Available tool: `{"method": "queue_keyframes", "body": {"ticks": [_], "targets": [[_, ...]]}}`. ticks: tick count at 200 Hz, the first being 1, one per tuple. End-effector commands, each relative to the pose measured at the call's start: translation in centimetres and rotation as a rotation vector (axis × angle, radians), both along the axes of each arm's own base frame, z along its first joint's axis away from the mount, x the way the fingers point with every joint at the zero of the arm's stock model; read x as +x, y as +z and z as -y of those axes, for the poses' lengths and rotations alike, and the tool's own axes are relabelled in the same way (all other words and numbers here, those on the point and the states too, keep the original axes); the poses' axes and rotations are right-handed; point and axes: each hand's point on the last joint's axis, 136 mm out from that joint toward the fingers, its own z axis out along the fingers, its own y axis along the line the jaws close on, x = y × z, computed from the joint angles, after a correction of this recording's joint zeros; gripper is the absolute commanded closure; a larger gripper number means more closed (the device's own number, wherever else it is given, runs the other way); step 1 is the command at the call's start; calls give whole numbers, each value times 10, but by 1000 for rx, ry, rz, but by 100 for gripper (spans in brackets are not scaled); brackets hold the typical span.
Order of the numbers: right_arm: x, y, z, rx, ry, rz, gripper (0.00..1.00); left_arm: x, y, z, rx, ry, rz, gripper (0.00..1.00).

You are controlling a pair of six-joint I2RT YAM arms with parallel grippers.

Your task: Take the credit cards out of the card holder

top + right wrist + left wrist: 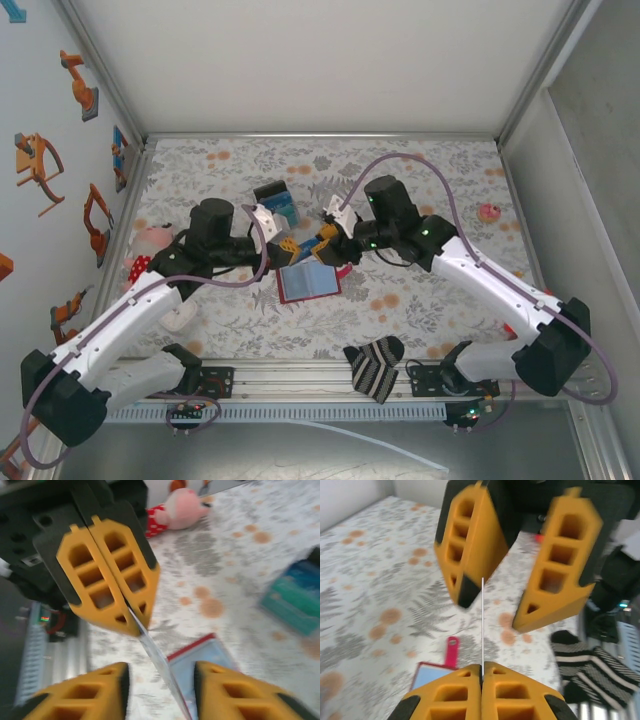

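Our left claw (481, 672) is pinching a credit card (483, 625) edge-on above the tabletop (380, 580), while the right claw (499, 610) is standing open around it. We are judging that this thin pinch could slip, dropping the card beside the open card holder (308, 282). We are reading no writing anywhere.

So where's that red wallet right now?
In the top view the card holder lies open at centre, on the near side of the left pincer, beyond the striped sock.
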Motion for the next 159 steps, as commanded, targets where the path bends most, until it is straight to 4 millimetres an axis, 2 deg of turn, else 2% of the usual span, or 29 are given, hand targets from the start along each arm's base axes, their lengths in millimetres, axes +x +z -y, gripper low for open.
{"method": "queue_keyframes", "body": {"ticks": [1,23,53,72,96,124,159], "targets": [[35,19,18,11,-235,121,51,28,8,-17,45,170,66,100],[54,27,33,23,-383,168,42,47,5,-28,93,262,138,100],[74,28,53,12,-553,193,37,72,-3,-33,156,257,166,100],[83,25,62,3,-631,191,36,97,-11,-37,201,257,177,100],[88,22,70,4,-697,185,34,134,-23,-46,243,267,168,100],[90,18,81,0,-763,187,35,168,-37,-45,261,237,171,100],[90,15,91,-2,-806,191,34,195,-62,-46,313,220,118,100]]}}
